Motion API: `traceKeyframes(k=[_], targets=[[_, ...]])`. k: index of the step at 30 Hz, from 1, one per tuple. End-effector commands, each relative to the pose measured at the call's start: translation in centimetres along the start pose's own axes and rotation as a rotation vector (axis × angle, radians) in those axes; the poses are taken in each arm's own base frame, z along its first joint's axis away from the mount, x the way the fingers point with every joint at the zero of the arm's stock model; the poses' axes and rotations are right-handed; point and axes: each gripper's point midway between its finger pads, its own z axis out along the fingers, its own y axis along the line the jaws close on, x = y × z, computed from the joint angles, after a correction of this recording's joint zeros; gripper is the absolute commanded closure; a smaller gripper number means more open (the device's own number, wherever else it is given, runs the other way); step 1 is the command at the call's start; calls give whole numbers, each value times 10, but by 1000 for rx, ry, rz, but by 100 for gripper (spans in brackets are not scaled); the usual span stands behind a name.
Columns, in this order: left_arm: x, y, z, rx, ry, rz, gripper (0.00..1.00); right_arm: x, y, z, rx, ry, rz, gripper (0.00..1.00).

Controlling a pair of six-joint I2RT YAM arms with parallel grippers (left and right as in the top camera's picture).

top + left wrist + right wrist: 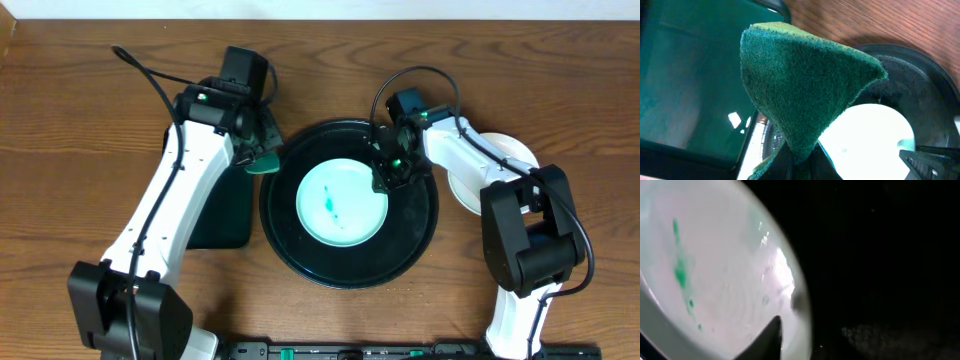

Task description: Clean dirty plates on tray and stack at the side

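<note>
The left gripper (258, 155) clenches the sponge (800, 85) just left of the tray (415, 240), and the right gripper (386, 176), whose grip I cannot tell, sits at the smeared plate (335, 205)'s right rim mid-tray, so a poor hold could let it skid under scrubbing.

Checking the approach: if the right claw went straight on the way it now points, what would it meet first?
Probably the right rim of the pale mint round plate on the round black tray; the right claw points down at it, height unclear.
</note>
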Motion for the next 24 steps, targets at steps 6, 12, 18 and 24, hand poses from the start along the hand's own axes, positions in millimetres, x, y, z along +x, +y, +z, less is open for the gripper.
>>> traceKeyframes(k=[6, 12, 18, 24], targets=[[11, -7, 22, -33, 47, 26, 93, 7, -7, 15, 36, 6, 222, 85], [13, -17, 23, -18, 37, 53, 93, 1, -5, 16, 31, -19, 327, 82], [12, -18, 23, -13, 32, 53, 93, 3, 4, 18, 20, -9, 347, 68], [14, -16, 23, -22, 44, 53, 93, 20, 15, 22, 32, 59, 310, 69]])
